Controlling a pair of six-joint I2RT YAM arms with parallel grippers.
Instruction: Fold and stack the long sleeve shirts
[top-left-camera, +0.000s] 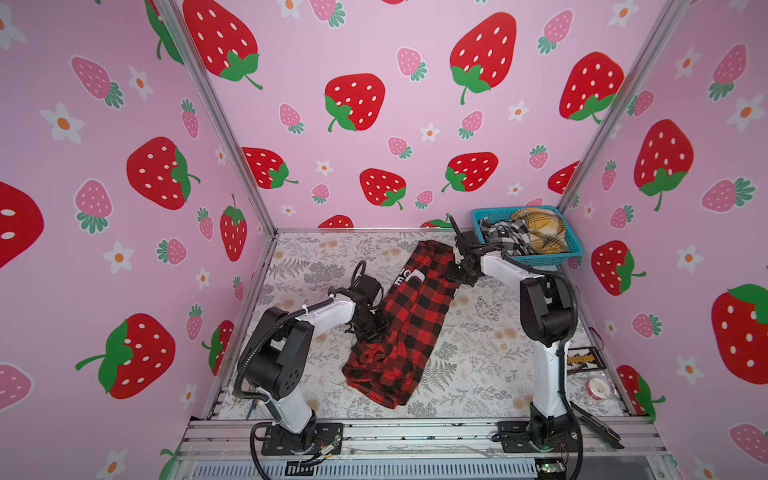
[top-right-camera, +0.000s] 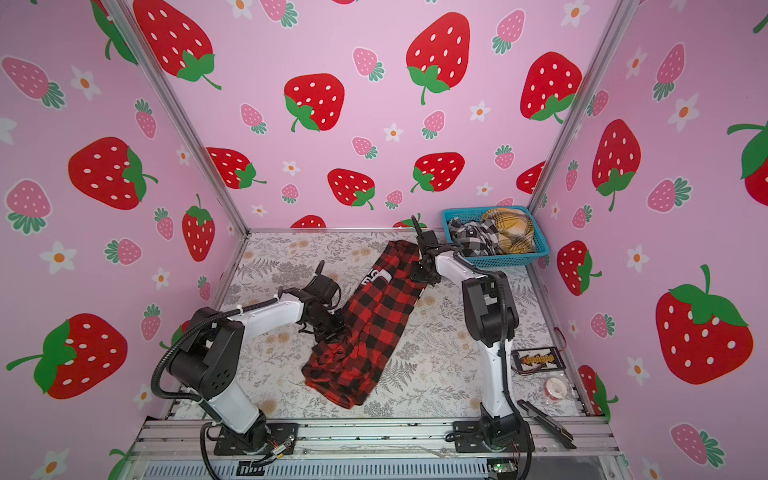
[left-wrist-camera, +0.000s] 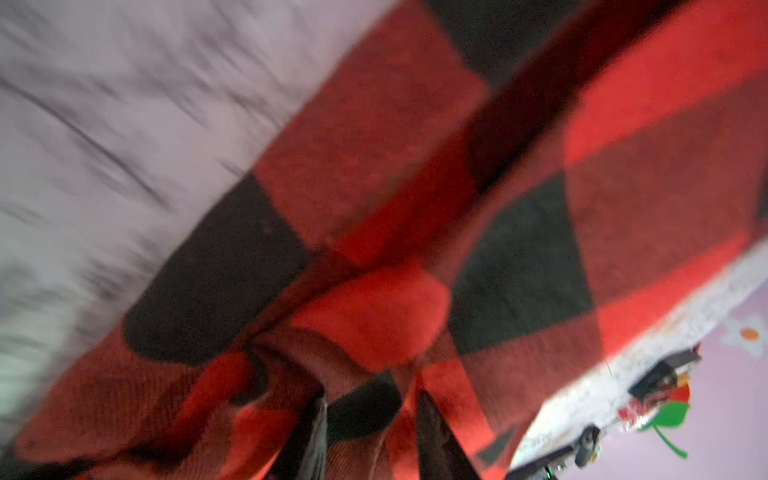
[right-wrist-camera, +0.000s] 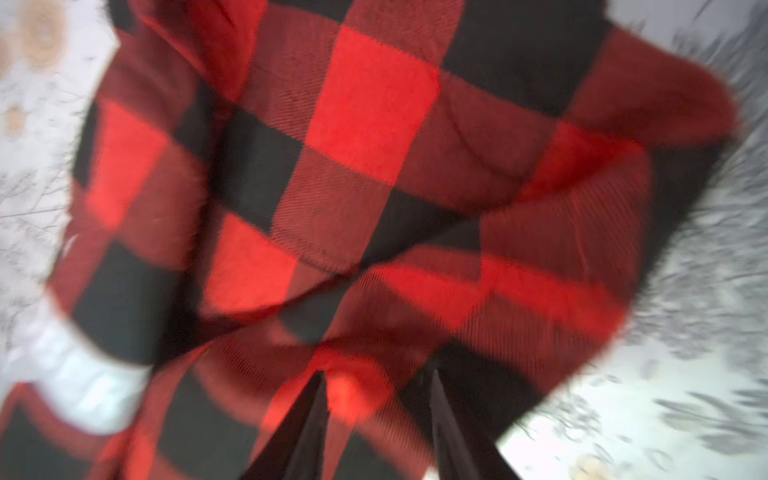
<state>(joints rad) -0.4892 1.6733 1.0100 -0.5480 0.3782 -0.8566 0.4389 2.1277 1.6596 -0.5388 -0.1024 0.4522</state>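
Note:
A red-and-black checked long sleeve shirt (top-left-camera: 411, 320) (top-right-camera: 374, 324) lies in a long, partly folded strip running diagonally across the floral table, with white letters (top-left-camera: 409, 277) showing. My left gripper (top-left-camera: 374, 328) (left-wrist-camera: 372, 399) is at the shirt's near left edge, its jaws apart with bunched cloth between them. At the far right end of the shirt my right gripper (top-left-camera: 455, 276) (right-wrist-camera: 376, 374) presses down, jaws also apart over red cloth. Both wrist views are blurred. Two more plaid shirts, black-and-white (top-left-camera: 503, 235) and yellow (top-left-camera: 540, 230), lie crumpled in a basket.
The blue mesh basket (top-left-camera: 540, 261) (top-right-camera: 498, 262) stands in the back right corner, just behind my right arm. A black-and-yellow pack (top-left-camera: 582, 359), a small roll (top-left-camera: 596, 388) and a black tool (top-left-camera: 596, 424) lie along the right edge. Pink strawberry walls enclose three sides.

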